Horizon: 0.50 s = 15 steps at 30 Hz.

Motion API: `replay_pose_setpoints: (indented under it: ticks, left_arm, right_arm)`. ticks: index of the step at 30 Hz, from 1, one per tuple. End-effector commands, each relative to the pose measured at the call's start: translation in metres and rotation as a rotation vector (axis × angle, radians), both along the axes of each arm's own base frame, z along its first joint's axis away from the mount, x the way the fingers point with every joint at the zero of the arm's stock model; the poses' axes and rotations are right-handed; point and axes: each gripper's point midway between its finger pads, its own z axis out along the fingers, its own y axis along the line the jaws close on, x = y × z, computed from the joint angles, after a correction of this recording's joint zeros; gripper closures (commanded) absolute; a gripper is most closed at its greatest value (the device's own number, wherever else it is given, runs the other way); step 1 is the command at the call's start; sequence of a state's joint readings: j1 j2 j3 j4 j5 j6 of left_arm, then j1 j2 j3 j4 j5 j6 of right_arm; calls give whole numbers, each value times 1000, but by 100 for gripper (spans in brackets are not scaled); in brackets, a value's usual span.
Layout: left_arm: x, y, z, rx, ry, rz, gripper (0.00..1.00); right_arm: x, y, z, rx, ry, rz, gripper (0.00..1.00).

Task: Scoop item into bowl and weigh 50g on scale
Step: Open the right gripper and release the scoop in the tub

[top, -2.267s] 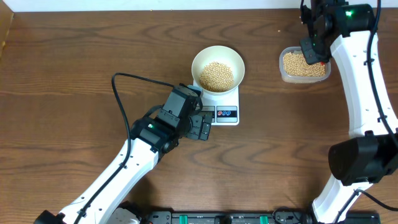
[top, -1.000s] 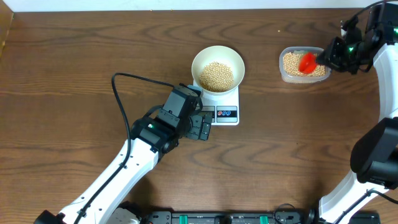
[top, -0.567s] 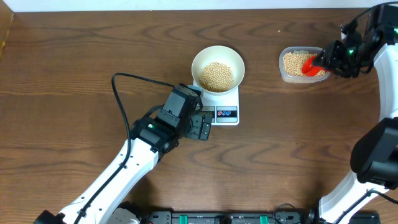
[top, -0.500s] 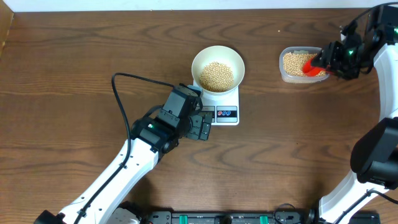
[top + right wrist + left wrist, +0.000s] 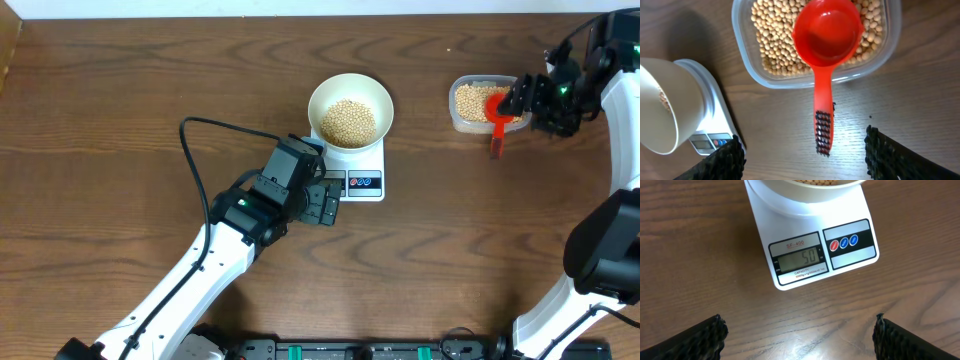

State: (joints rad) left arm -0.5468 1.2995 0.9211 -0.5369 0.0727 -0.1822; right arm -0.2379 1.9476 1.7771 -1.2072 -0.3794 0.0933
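Observation:
The white bowl (image 5: 318, 96) holds a pile of tan beans (image 5: 349, 120) and stands on the white scale (image 5: 365, 184). In the left wrist view the scale (image 5: 810, 245) has 50 on its display, and the bowl's edge (image 5: 805, 187) shows at the top. My left gripper (image 5: 325, 205) hangs open just in front of the scale, with only bare wood between its fingers (image 5: 799, 330). A red scoop (image 5: 827, 32) lies empty on the beans (image 5: 772, 40) in the clear tub (image 5: 747, 75), its handle over the rim. My right gripper (image 5: 802, 147) stands open above the scoop without touching it.
The tub (image 5: 455, 112) sits at the back right, the scoop's handle (image 5: 496, 145) pointing toward the front. The left arm's black cable (image 5: 200, 160) loops over the table left of the scale. The table's back edge runs close behind the bowl and tub.
My right gripper has opened and let go of the red scoop, which now rests in the tub with its handle out over the rim. The left arm, bowl and scale have not moved.

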Motion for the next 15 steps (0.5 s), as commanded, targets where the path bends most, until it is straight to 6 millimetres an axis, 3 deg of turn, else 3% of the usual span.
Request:
replay_pose_setpoints:
  ticks: [1,6,9,15]
  left_arm:
    - [0,1,4,1,-17,-4,4]
    - [0,1,4,1,-17,-4,5]
    - [0,1,4,2,-16,-4,5]
    - [0,1,4,2,-16,-4,5]
  right_arm:
    - [-5,-10,8,-30,-12,17,23]
    - [-11,-23,32,-55,-50,4,21]
    - [-23,-37,70,-120,-126,-26,19]
    - [-54,-46,119,-210,-216,-55,14]
